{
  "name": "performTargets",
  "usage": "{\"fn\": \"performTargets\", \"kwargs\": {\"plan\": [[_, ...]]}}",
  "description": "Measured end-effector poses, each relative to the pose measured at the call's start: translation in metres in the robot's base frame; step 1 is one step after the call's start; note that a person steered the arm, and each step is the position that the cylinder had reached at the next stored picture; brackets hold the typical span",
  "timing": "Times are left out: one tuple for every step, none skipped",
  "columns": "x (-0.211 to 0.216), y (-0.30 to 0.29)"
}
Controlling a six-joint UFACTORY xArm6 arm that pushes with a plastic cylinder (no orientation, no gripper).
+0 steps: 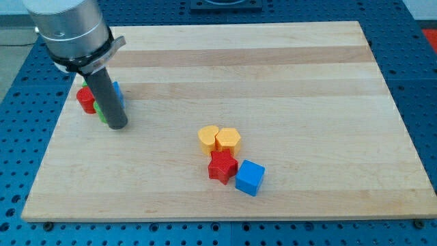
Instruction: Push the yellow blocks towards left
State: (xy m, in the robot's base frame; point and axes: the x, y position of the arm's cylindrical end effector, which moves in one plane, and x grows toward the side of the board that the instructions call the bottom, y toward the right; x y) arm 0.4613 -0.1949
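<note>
Two yellow blocks sit side by side near the board's middle: a heart-like one (207, 139) on the left and a hexagon-like one (228, 141) on the right, touching each other. A red star block (222, 167) lies just below them and a blue cube (250, 177) is at its lower right. My tip (117, 126) is far to the left of the yellow blocks, resting on the board beside a cluster at the view's left.
At the view's left a red block (85, 100), a green block (100, 111) and a blue block (118, 94) huddle partly behind the rod. The wooden board (273, 75) lies on a blue perforated table (420, 82).
</note>
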Motion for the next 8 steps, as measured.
{"fn": "performTargets", "kwargs": {"plan": [[-0.005, -0.002], [-0.008, 0.003], [-0.013, 0.055], [-0.016, 0.120], [-0.016, 0.199], [0.010, 0.263], [0.062, 0.275], [0.068, 0.247]]}}
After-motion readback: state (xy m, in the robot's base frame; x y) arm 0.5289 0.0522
